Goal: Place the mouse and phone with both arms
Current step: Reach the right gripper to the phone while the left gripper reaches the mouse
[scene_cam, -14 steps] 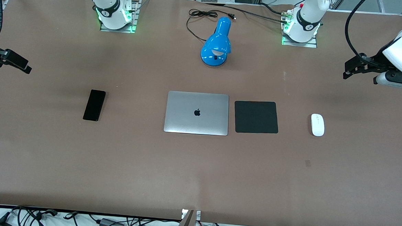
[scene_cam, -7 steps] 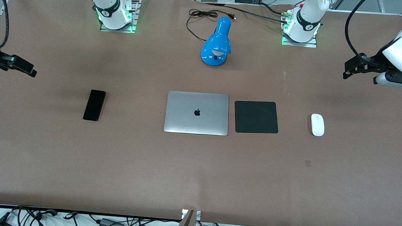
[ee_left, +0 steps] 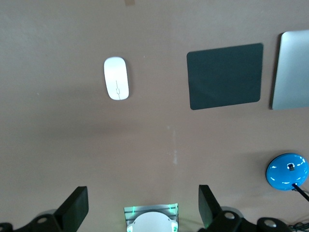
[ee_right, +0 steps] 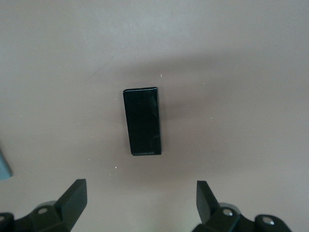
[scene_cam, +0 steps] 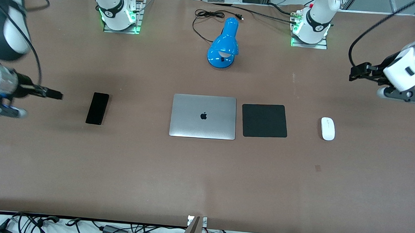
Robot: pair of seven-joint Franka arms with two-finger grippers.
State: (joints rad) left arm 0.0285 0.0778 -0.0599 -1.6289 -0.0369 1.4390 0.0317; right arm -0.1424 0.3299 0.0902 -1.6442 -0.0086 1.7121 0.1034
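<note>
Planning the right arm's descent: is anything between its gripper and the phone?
Nothing visible. The right gripper is open, up over bare table, and the phone lies flat by itself toward the right arm's end, apart from the laptop.

One row across the middle of the brown paper-covered table [scene_cam: 204, 173], from the right arm's end to the left arm's end:
- slim black glossy smartphone [scene_cam: 97, 108], well apart from the next item
- closed silver laptop [scene_cam: 203, 116], at table centre
- square matte black mouse pad [scene_cam: 264, 120], just beside the laptop, not touching
- small white oval mouse [scene_cam: 328, 128], near the pad but clear of it

The blue desk lamp [scene_cam: 224, 44] sits farther from the camera than the laptop, between the two arm bases, its black cord [scene_cam: 207, 14] coiled farther out again.

Right gripper [scene_cam: 57, 95]: over the table just beside the phone, toward the right arm's end, fingers spread.
Left gripper [scene_cam: 353, 72]: over the table toward the left arm's end, not above the mouse, fingers spread.
</note>
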